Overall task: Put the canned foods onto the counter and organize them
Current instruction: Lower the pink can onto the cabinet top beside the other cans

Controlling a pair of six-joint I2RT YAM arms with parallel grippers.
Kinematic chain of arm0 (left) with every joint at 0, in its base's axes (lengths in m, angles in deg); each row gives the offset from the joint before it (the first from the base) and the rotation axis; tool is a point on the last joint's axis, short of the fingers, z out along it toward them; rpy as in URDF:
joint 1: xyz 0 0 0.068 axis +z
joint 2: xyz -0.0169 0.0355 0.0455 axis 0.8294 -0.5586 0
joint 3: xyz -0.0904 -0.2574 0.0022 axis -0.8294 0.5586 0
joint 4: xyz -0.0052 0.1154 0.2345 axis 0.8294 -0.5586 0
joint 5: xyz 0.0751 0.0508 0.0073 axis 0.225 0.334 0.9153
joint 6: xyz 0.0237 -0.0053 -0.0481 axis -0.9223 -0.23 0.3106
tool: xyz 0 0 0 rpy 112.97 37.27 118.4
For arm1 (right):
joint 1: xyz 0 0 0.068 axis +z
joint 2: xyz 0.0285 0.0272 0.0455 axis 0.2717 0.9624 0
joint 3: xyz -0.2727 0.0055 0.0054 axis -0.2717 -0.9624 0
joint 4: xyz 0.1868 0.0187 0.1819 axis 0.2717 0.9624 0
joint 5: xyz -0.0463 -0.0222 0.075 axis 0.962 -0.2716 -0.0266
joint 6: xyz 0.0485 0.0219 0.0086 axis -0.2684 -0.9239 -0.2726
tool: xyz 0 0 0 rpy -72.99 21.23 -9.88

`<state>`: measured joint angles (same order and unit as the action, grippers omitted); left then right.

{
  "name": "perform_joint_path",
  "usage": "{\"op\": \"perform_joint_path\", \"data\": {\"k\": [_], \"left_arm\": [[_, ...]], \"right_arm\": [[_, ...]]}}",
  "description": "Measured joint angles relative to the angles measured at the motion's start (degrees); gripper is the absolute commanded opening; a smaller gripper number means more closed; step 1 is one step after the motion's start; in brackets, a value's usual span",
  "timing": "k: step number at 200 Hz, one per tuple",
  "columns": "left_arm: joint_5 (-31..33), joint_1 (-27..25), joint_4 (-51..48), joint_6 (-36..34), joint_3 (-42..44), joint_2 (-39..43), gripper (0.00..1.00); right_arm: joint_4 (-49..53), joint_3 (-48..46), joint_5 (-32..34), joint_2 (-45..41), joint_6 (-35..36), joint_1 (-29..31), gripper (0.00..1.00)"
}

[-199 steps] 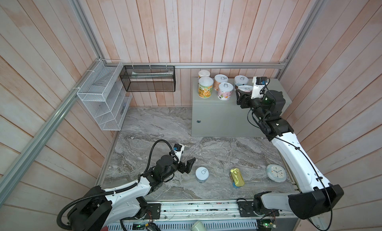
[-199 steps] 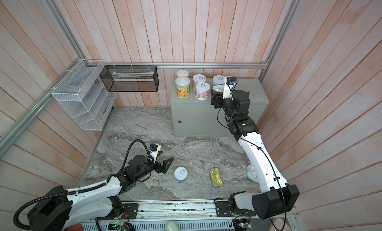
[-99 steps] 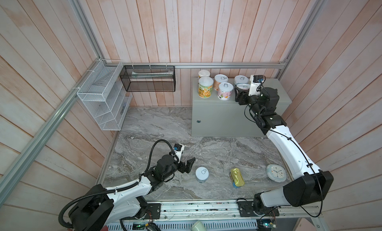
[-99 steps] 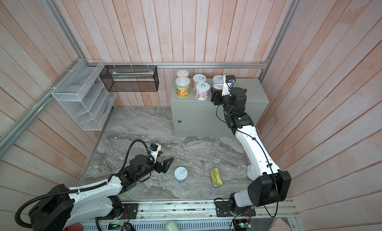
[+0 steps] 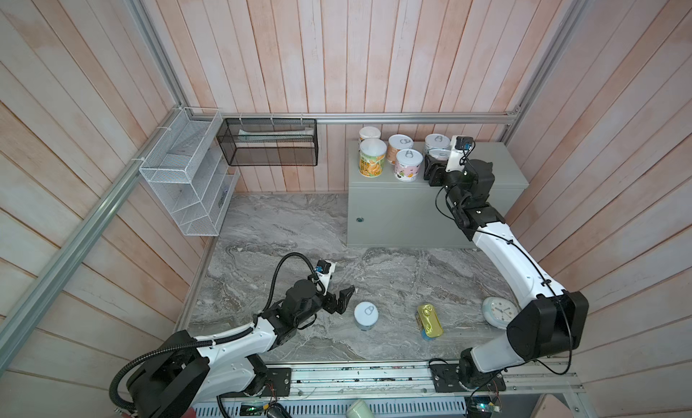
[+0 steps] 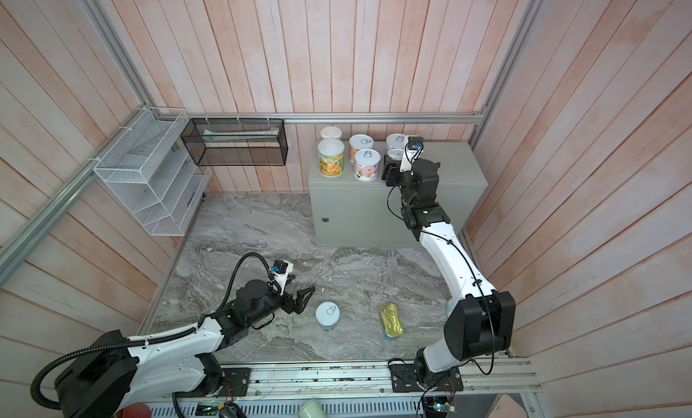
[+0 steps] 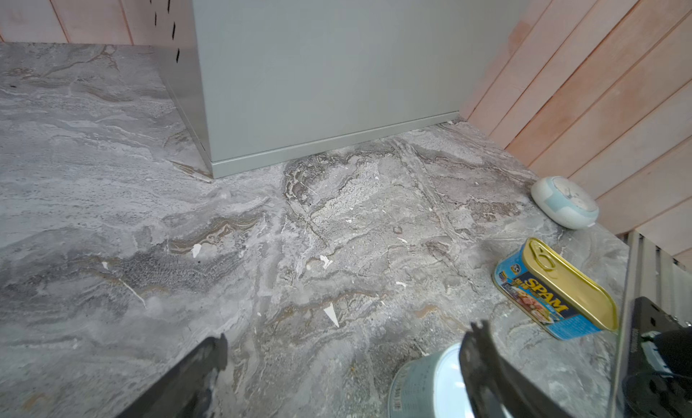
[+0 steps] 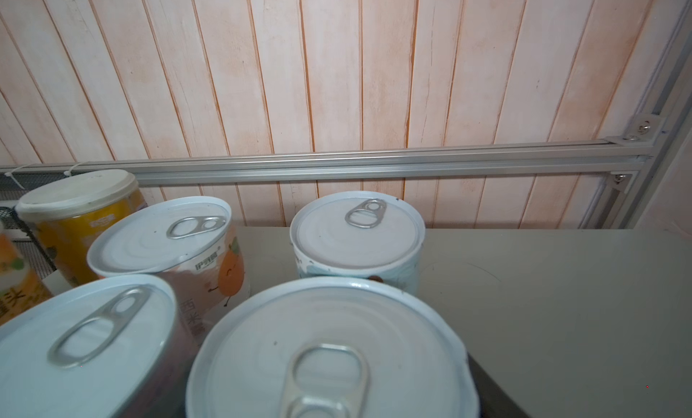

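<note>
Edged further back over counter (image 5: 501, 165), right gripper (image 5: 436, 165) clamped round pull-tab can (image 5: 439, 154); left gripper (image 5: 343, 301) unmoved, spread wide, empty, beside floor can (image 5: 366, 314)

Clock (image 5: 500, 312) on marble (image 5: 299, 225); white rack (image 5: 179, 172); black basket (image 5: 267, 143), contents unclear.

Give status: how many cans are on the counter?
Done: five cans stand on the counter. In hand: right hand grips a sixth can there. Remaining: pull-tab can and gold tin on the marble; open left hand is beside the can.
</note>
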<state>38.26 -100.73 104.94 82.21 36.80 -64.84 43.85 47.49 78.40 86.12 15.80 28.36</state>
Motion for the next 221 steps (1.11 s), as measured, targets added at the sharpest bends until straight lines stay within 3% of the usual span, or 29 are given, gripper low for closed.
{"op": "perform_joint_path", "data": {"k": [83,221], "left_arm": [[-1.09,0.00,1.33,-0.02,0.00,-2.05,1.00],[-1.55,0.00,1.33,0.00,-0.26,-3.26,1.00]], "right_arm": [[-8.41,-2.38,0.61,1.88,0.04,-0.02,0.66],[-12.74,-2.64,-2.82,4.11,0.22,-0.04,0.72]]}}
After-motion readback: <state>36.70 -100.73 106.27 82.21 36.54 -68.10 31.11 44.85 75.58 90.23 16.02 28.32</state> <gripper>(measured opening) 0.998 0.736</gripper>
